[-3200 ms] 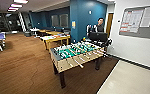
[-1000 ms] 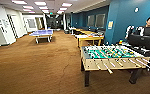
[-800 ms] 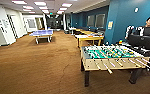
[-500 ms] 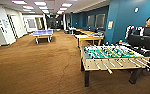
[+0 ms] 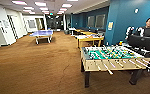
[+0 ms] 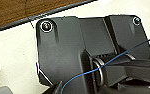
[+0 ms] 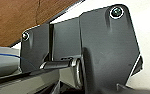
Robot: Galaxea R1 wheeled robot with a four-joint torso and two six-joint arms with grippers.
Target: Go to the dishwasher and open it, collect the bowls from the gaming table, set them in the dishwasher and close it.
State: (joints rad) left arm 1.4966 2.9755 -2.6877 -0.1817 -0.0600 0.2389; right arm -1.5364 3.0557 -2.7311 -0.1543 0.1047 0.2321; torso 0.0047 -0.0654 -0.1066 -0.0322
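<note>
Brown carpet floor (image 5: 36,70) — foosball table (image 5: 111,58) nr right, blue ping-pong table (image 5: 42,33) far back.

dark grey, matte wrist plate (image 6: 66,50) with rounded corners, shiny round fittings (image 6: 46,26) set in them. thin blue cable (image 6: 96,71) looped across a ringed joint. same dark plate (image 7: 106,47) on the other wrist, with a short metal-grey bar (image 7: 57,64) beside it.

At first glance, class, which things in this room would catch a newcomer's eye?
The table-football table with its green field stands nearest, on the right. Behind it, against the blue wall, a person stands by dark equipment. Far off on the left of the brown carpet is a blue table-tennis table.
</note>
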